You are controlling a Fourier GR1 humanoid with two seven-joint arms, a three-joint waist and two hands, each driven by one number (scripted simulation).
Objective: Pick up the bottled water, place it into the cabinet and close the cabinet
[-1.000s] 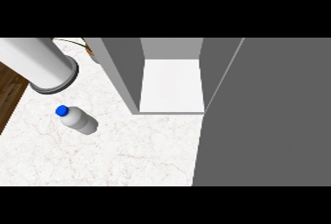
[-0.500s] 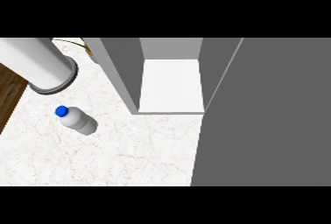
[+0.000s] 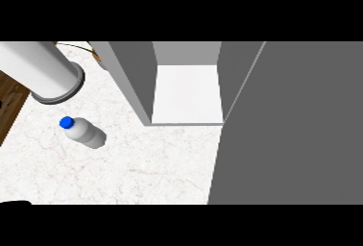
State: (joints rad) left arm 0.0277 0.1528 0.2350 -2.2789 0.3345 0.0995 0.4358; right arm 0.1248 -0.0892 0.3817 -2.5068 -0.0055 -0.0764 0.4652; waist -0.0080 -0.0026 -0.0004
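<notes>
The bottled water (image 3: pixel 85 133), a white bottle with a blue cap (image 3: pixel 66 122), stands on the marbled counter (image 3: pixel 142 168) at the left. The grey cabinet (image 3: pixel 131 72) stands behind it with its inside open, and its white shelf (image 3: pixel 188 93) is bare. Its door (image 3: pixel 291 125) is swung out and fills the right side of the view. A small black part of my left hand (image 3: pixel 14 202) shows at the lower left edge, well short of the bottle. My right hand is out of sight.
A large white cylinder (image 3: pixel 39 67) with a grey rim lies at the top left, close behind the bottle. Dark wood (image 3: pixel 10 103) borders the counter on the left.
A black bit of my left hand has come into view at the lower left edge. The bottle, cabinet and door stand as before.
</notes>
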